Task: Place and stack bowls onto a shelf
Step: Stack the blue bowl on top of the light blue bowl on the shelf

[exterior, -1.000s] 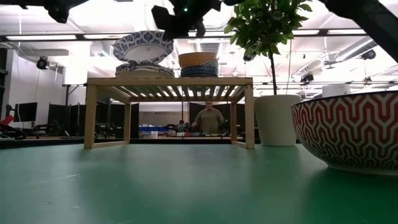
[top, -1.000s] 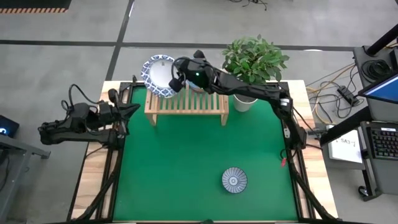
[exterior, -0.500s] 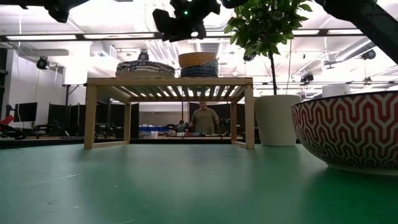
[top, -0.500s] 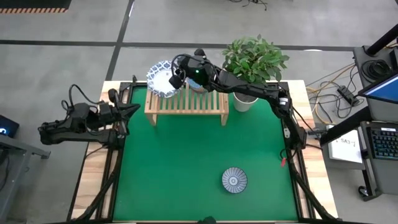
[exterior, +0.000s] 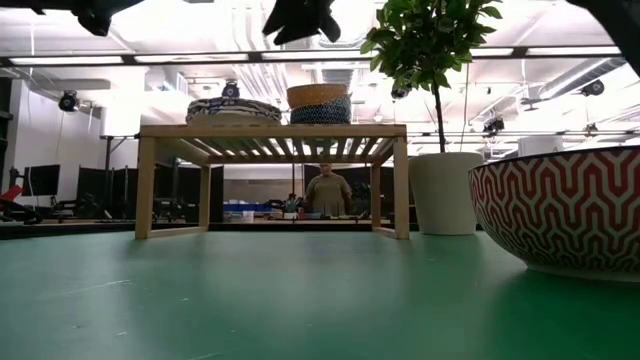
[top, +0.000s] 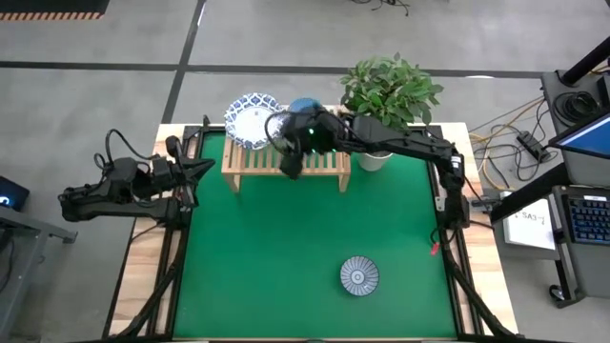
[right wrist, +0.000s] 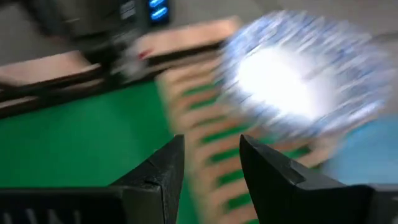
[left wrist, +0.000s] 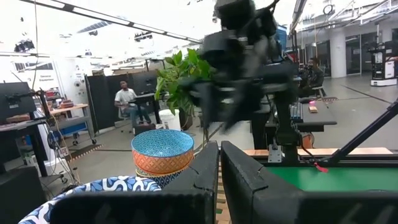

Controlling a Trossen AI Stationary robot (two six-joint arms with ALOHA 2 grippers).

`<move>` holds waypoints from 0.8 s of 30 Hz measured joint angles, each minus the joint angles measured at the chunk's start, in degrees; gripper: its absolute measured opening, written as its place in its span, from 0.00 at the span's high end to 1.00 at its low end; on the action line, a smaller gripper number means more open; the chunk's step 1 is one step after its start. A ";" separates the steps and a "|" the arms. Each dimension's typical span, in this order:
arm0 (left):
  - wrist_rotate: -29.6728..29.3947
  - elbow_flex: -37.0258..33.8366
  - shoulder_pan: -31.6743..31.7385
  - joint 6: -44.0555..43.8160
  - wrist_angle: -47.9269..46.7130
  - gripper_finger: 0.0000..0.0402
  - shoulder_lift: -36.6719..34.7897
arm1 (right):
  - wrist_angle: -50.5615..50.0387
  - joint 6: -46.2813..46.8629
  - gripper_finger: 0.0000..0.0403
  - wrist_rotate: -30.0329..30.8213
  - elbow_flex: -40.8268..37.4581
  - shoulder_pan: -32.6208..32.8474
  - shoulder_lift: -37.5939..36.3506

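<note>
The light-wood shelf (top: 286,158) stands at the table's far side. On its left end rests a stack of wide white bowls with blue rims (top: 253,119); in the low view the stack (exterior: 233,109) lies flat. Beside it stands a stack of smaller bowls (top: 305,107) with a light-blue one on top (left wrist: 163,149). One patterned bowl (top: 359,275) rests on the green mat near the front; its red-patterned wall shows in the low view (exterior: 560,210). My right gripper (top: 289,166) is open and empty above the shelf's front edge (right wrist: 211,158). My left gripper (top: 198,168) is shut at the table's left edge.
A potted plant in a white pot (top: 375,157) stands just right of the shelf (exterior: 445,192). The green mat (top: 276,257) lies bare between the shelf and the patterned bowl. A person (exterior: 328,192) stands in the room behind the table.
My right gripper held a white blue-rimmed bowl tilted above the left stack, laid it flat on that stack and let go. It then went toward the table's near edge and a little right, over the shelf's front. The bowl stays on the stack.
</note>
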 joint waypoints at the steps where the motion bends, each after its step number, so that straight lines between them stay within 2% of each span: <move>1: 0.00 0.00 0.00 0.00 0.05 1.00 0.04 | -2.05 2.78 0.65 -2.45 -0.01 0.80 -0.31; 9: 0.00 0.00 0.00 -0.23 0.23 1.00 0.21 | -21.22 24.82 0.67 -15.64 0.01 6.89 1.02; 16: 0.00 0.00 0.00 -0.66 0.05 1.00 0.26 | -38.09 40.14 0.64 -15.39 -0.78 13.47 3.57; 19: 0.00 0.00 0.00 -0.68 0.08 1.00 0.26 | -40.38 46.56 0.63 -14.35 -3.18 16.82 3.71; 24: 0.00 0.00 0.00 -0.68 0.20 1.00 0.21 | -40.14 57.96 0.60 -15.95 -7.67 22.50 3.78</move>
